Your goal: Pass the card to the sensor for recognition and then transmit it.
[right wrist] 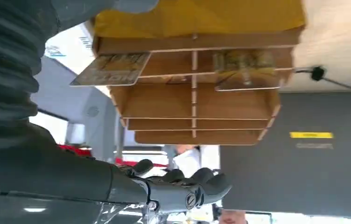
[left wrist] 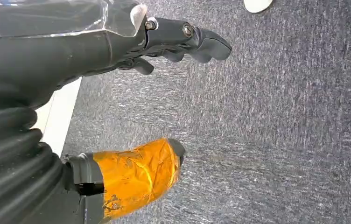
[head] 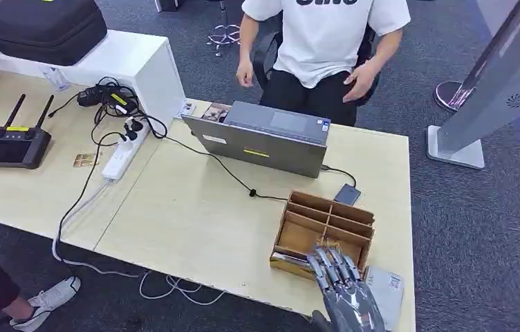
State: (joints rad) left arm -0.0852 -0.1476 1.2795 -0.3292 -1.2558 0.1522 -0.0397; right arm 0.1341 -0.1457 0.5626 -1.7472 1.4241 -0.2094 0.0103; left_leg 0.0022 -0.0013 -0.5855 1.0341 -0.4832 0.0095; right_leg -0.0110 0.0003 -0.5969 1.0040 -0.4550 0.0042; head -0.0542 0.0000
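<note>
Cards [right wrist: 110,70] sit in the wooden organizer [head: 326,228]; right hand [head: 344,287] hovers, fingers apart, empty

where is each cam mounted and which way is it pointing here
Head view: high on the body, looking forward and down at the table; right robot hand shows.
Left wrist view: behind the left robot hand, facing grey carpet.
Right wrist view: behind the right robot hand, facing the wooden card organizer.
Head and right wrist views share the organizer and laptop.

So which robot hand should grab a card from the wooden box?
Probably the right hand: it hovers open beside the wooden box holding the cards. The left hand hangs over the carpet.
</note>
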